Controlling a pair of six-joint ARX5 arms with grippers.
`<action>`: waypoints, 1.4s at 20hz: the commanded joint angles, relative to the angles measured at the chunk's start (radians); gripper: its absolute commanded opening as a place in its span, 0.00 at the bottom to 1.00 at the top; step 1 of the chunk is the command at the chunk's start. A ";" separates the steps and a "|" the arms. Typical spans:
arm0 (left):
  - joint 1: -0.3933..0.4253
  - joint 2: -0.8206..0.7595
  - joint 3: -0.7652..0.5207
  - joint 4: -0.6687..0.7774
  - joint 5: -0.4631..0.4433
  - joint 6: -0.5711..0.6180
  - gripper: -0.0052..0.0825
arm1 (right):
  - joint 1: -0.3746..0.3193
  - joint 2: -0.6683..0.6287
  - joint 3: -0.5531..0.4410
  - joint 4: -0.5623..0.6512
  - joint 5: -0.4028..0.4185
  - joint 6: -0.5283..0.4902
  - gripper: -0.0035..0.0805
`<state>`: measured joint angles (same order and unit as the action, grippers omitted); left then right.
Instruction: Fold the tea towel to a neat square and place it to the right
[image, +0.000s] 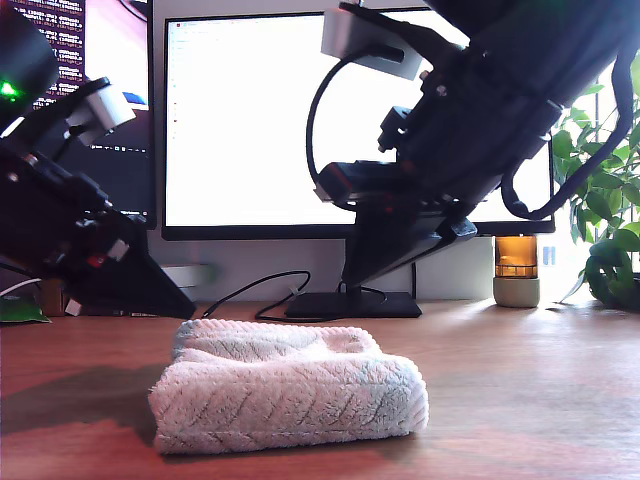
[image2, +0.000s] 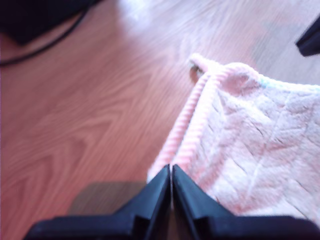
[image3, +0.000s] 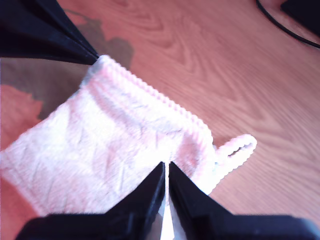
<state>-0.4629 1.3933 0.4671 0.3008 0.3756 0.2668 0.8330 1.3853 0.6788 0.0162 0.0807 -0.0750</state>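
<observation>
one hand at edge of, other above, folded fluffy tea towel (image: 290, 395)

Bare desk (image: 520, 400) lies open toward the exterior view's right of the tea towel (image: 290, 395).

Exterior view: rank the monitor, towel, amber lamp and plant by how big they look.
1. Monitor, largest.
2. Towel, though it lies nearest the camera.
3. Plant, cut off by the frame edge, so unsure.
4. Amber lamp, smallest.

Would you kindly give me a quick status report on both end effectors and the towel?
First end effector shut at the towel's corded edge. Second end effector shut over towel. Towel folded, on the table. Nothing in the way.
</observation>
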 joint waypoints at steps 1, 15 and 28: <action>0.005 0.060 -0.015 0.036 0.033 0.016 0.04 | 0.002 0.008 -0.003 0.039 -0.013 0.008 0.03; 0.002 0.210 -0.014 0.256 0.065 0.016 0.04 | -0.032 0.243 -0.003 0.188 -0.258 0.000 0.03; 0.002 -0.190 -0.014 0.000 0.060 -0.043 0.04 | -0.028 0.227 0.036 0.141 -0.407 -0.013 0.03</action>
<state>-0.4591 1.2213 0.4675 0.3145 0.4362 0.2333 0.8001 1.6283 0.7002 0.1532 -0.3046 -0.0803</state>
